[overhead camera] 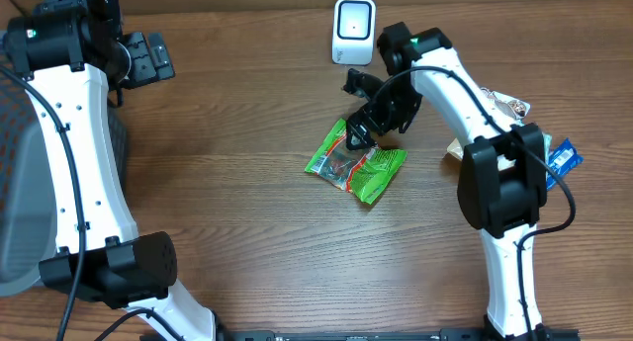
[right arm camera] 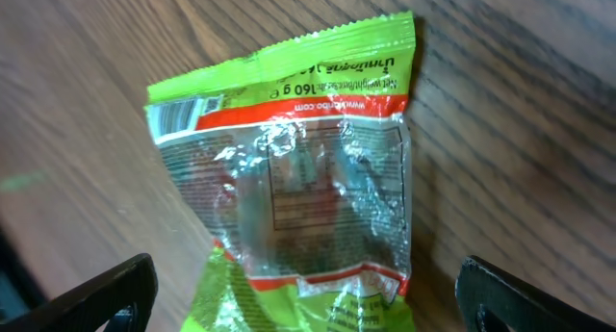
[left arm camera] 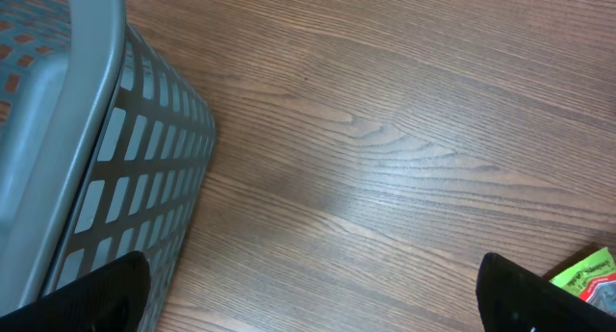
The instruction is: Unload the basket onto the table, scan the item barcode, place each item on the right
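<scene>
The green packet lies on the table directly under the released right gripper, not grasped; presenting its barcode to the scanner seems left to do.

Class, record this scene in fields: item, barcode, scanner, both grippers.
item: green packet, flat on the table
barcode: seemingly face up, near a corner
scanner: white, apart from the packet
right gripper: open above the packet, not holding it
left gripper: open, near the grey basket
</scene>
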